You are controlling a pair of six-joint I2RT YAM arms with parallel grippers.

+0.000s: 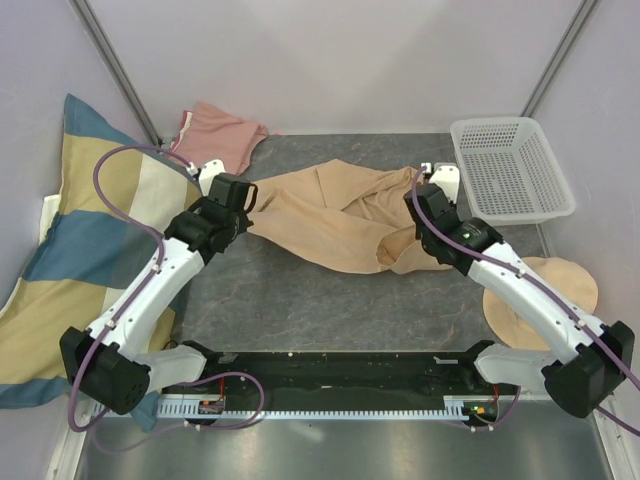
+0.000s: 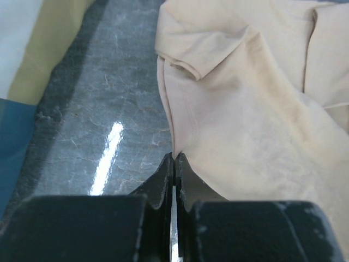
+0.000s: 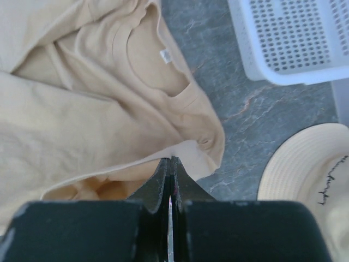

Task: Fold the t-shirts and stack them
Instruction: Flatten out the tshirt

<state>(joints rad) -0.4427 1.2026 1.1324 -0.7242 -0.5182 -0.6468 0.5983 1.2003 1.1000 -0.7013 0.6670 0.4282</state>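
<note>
I see the dark grey marbled tabletop carrying a crumpled tan t-shirt across its middle, toward the far edge. A salmon-pink t-shirt is bunched at the far left corner, and a white mesh basket sits at the far right corner. A beige hat lies at the right edge; a striped pillow overlaps the left edge.

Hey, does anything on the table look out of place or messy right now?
The tan t-shirt lies twisted and rumpled in the middle, pinched at its edges by the left gripper and right gripper. The pink t-shirt sits bunched at the far left corner, unfolded.
</note>
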